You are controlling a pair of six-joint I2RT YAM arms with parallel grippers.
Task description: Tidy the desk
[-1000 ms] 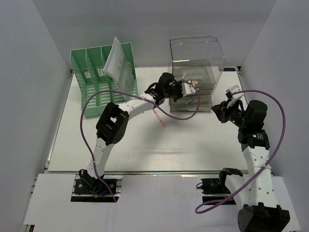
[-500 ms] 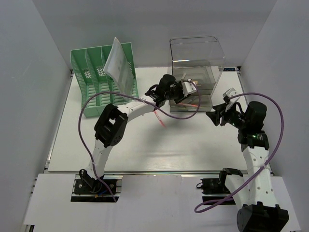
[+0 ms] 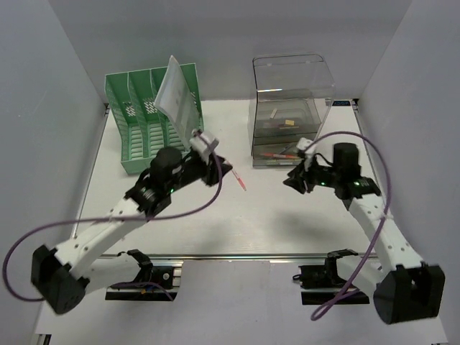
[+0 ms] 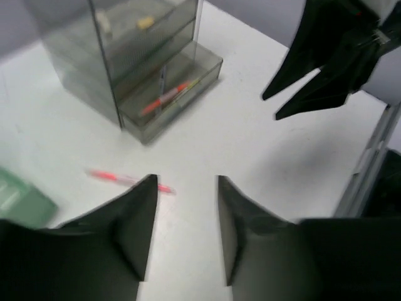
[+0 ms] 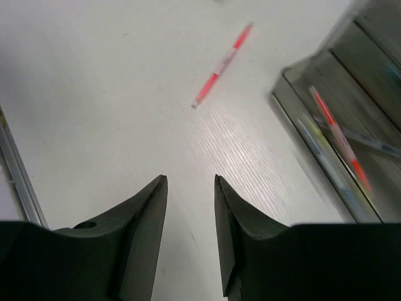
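Where discernible, desk (image 3: 273,223) beneath end effectors (image 4: 186,182) (image 5: 190,180)

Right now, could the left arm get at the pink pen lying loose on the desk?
Probably yes: the pink pen lies on bare desk just ahead of the left gripper, whose jaws are open and empty, with nothing between.

No text could be read in any view. Some print was seen on the sheet (image 3: 176,93) in the rack (image 3: 136,136), and a blue label (image 3: 342,103) at the far edge of the desk (image 3: 215,215), but both were too small.
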